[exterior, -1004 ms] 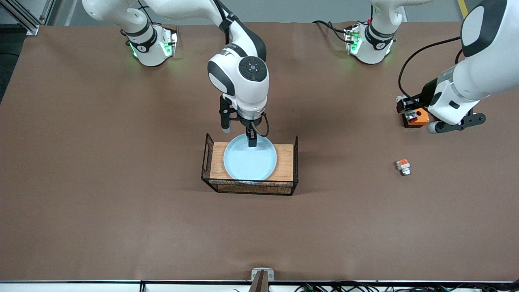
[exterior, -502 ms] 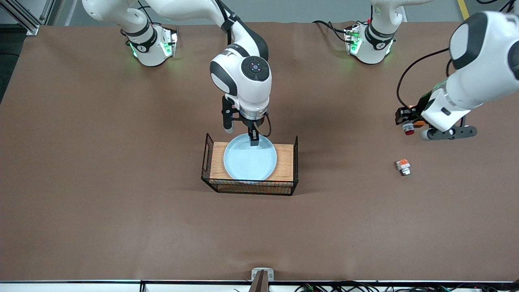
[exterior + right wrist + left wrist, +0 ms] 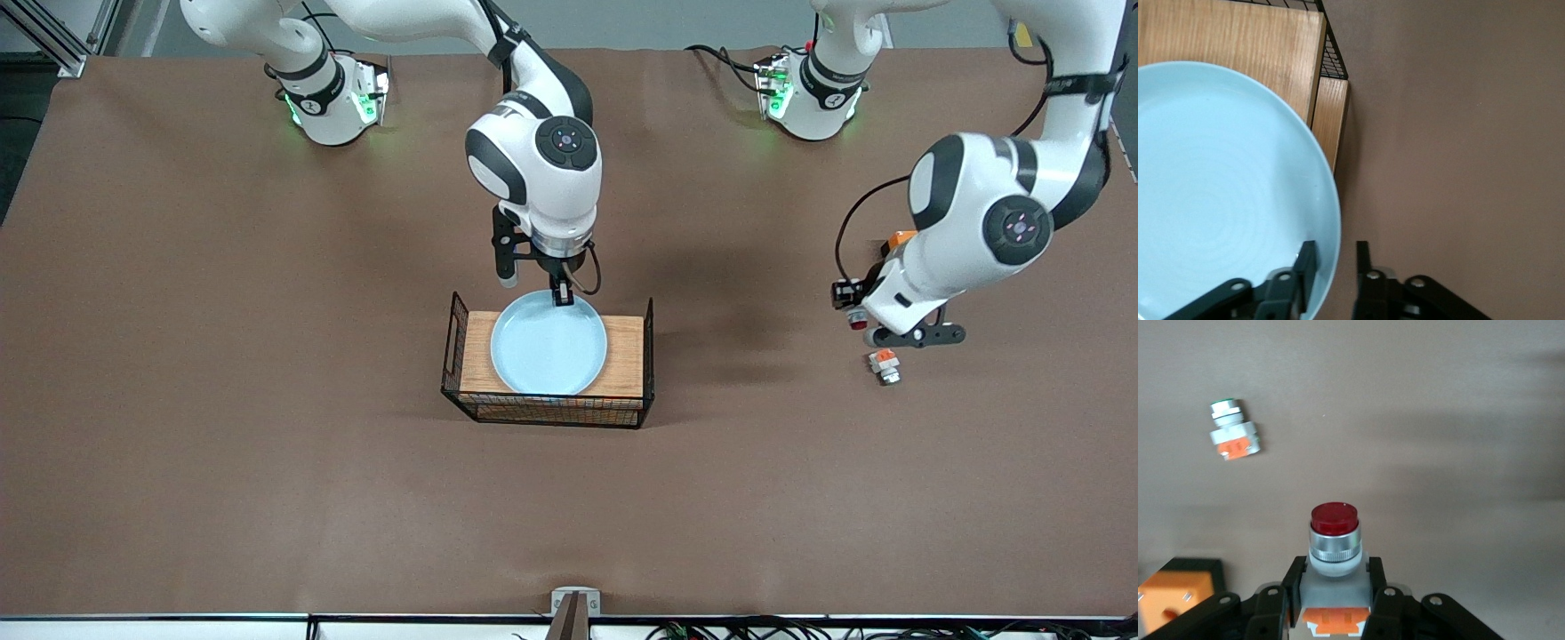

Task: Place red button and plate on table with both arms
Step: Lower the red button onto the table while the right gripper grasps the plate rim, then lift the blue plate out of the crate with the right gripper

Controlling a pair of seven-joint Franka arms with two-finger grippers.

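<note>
The move that matters most is at the plate (image 3: 548,347) (image 3: 1218,187). It lies flat on the wood-topped wire rack (image 3: 622,356) (image 3: 1238,40) in the middle of the table (image 3: 267,444). The right gripper (image 3: 562,295) (image 3: 1333,267) has its tips at the plate's twelve o'clock edge, as the front camera sees it. One finger (image 3: 1305,267) is over the pale-blue inside and the other is just outside, with the raised rim running between them. The jaws are only narrowly apart and I can see a gap on each side of the rim, so I'd say they haven't closed on it. The rim passes crosswise through that gap. My guess is that a plain squeeze would catch it, and the plate would then be lifted off the rack and over to bare table.

Out toward the left arm's end, at roughly three o'clock from the rack, the left gripper (image 3: 846,298) (image 3: 1335,580) is up over the brown sheet with the red button (image 3: 856,318) (image 3: 1335,540) clamped in it. The fingers pinch the white body near the orange block, and the long axis runs roughly level across the fingers, red tip pointing out sideways.

The similar piece (image 3: 884,365) (image 3: 1235,430) — orange and white, but without a red tip — lies on the sheet at about five o'clock of the held button. The orange box (image 3: 900,238) (image 3: 1171,600) sits at about one o'clock of it. Setting the button down looks to me like a lowering onto open sheet to the left of those two — the thing to watch is landing too close to the lookalike.
</note>
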